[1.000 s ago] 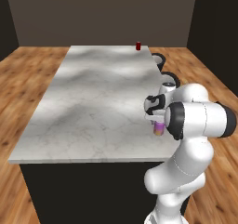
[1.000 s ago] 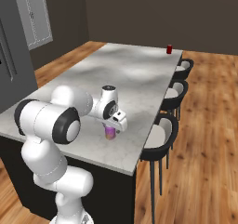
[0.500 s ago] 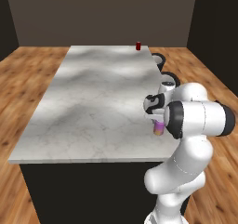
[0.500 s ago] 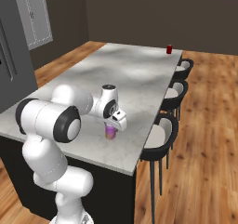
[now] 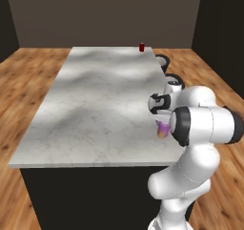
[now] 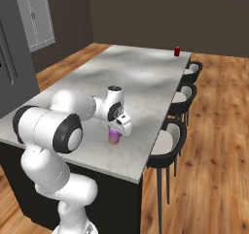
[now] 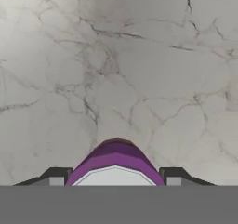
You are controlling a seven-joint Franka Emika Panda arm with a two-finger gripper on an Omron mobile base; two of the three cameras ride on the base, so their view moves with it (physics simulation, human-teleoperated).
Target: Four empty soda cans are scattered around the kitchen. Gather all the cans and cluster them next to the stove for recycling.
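Your fingers [image 7: 115, 179] are closed on the purple can [image 7: 115, 159], one dark tip on each side of it, with its silver top toward the camera in the hand view. That can [image 5: 162, 129] is tilted and coming up off the marble table [image 5: 95, 105] near its right edge and close to the near end, just under the hand. You can see a red can [image 5: 141, 47] well apart from it at the table's far end, and black stools [image 6: 168, 143] line the right side.
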